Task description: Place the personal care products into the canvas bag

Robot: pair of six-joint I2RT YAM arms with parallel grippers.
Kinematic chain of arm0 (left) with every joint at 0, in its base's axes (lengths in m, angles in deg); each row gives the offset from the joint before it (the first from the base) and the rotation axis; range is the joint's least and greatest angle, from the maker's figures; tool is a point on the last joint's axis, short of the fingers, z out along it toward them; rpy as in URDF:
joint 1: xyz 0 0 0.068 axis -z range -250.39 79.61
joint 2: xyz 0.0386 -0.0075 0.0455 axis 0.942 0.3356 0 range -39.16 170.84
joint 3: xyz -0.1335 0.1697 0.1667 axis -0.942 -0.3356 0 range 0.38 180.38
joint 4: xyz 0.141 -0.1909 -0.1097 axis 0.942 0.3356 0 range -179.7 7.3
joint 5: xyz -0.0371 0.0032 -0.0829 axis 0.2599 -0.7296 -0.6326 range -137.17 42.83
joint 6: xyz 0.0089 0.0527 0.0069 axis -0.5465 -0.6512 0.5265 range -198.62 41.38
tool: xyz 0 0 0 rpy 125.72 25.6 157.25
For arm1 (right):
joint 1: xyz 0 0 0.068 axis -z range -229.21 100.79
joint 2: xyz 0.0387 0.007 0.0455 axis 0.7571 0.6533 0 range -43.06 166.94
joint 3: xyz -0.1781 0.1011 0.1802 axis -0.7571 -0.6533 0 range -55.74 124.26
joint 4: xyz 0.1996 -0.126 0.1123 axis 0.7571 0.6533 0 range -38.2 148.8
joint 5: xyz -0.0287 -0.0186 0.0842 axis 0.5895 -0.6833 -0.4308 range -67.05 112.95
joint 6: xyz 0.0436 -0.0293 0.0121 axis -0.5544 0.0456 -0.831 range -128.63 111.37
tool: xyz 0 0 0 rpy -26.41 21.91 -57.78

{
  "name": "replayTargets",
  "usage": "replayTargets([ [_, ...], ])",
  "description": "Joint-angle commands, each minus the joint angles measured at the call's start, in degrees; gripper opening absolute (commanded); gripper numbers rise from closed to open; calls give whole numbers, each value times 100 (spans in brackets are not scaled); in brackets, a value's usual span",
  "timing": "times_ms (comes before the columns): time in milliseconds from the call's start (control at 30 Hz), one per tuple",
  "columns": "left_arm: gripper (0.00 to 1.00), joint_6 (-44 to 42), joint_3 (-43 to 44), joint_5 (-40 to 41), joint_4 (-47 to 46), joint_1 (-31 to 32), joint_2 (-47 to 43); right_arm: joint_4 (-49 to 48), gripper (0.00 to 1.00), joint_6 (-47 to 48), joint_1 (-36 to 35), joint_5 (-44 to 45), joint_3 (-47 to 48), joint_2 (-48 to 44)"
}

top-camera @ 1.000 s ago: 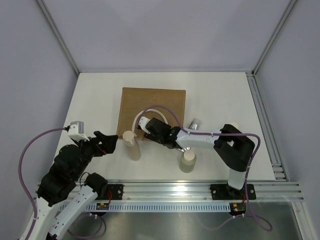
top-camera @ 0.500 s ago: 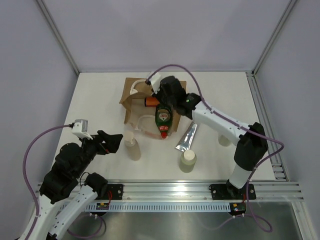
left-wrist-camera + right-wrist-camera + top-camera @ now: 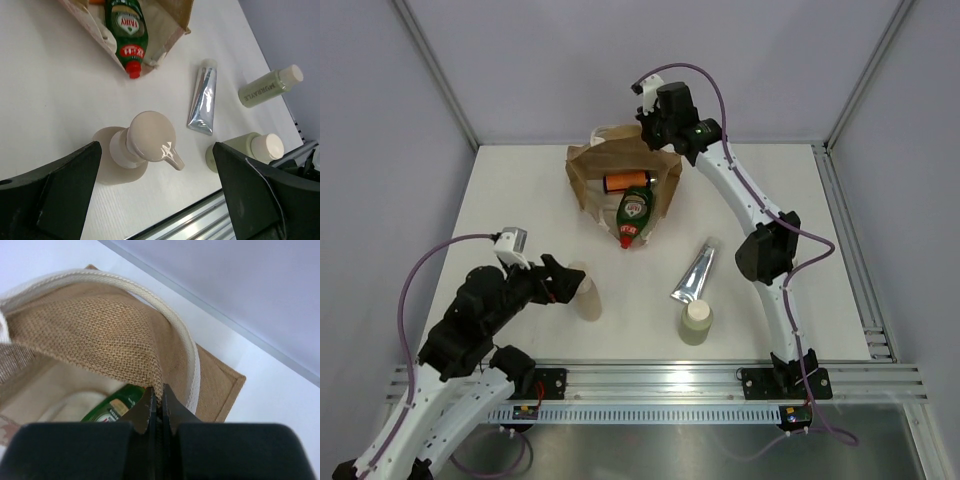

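My right gripper (image 3: pixel 655 125) is shut on the top edge of the brown canvas bag (image 3: pixel 660 185) and holds it raised at the table's back; the pinch shows in the right wrist view (image 3: pixel 159 392). A green red-capped bottle (image 3: pixel 632 215) lies in the bag's mouth with its cap poking out, and an orange bottle (image 3: pixel 625 181) lies deeper inside. A silver-blue tube (image 3: pixel 695 273) lies on the table. One beige bottle (image 3: pixel 696 322) stands near the front. My left gripper (image 3: pixel 560 285) is open beside another beige bottle (image 3: pixel 586 290), which stands below the fingers (image 3: pixel 156 150). A third beige bottle (image 3: pixel 267 87) stands at the right.
The white table (image 3: pixel 520 200) is walled by grey panels at the back and sides. A metal rail (image 3: pixel 720 380) runs along the front edge. My right arm's elbow (image 3: pixel 765 255) hangs over the right part of the table.
My right gripper lifted the bag's edge up and toward the back, opening the bag and showing the green and orange bottles. My left gripper moved right, closer to the beige bottle.
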Motion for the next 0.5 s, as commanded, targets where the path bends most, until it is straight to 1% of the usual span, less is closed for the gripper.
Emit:
replayTargets([
  [0, 99, -189, 36, -274, -202, 6, 313, -95, 0, -268, 197, -208, -101, 62],
  [100, 99, -312, 167, 33, -158, 6, 480, -166, 0, -348, 250, -287, -331, 9],
  [133, 99, -348, 272, 452, -236, 15, 628, -175, 0, -365, 259, -305, -454, -17],
  [200, 99, -330, 431, 911, -385, 15, 883, -271, 0, -400, 251, -349, -691, -113],
  [233, 99, -330, 623, 1244, -630, 6, 1250, -298, 0, -401, 259, -375, -736, -140],
  [300, 99, -190, 870, 1623, -955, 6, 1709, -280, 0, -444, 259, -411, -754, -149],
  [333, 99, -137, 1019, 1982, -1010, 6, 1963, -272, 0, -462, 259, -419, -745, -140],
  [367, 99, 2, 1377, 2142, -1036, -11, 2505, -263, 0, -488, 259, -437, -745, -140],
  [400, 99, 12, 1572, 2204, -1080, -72, 2772, -245, 0, -497, 259, -446, -736, -158],
  [433, 99, 47, 1757, 2031, -1141, -168, 3035, -236, 0, -515, 268, -463, -736, -149],
  [467, 99, 187, 2089, 1881, -1168, -422, 3508, -210, 0, -541, 259, -481, -736, -158],
])
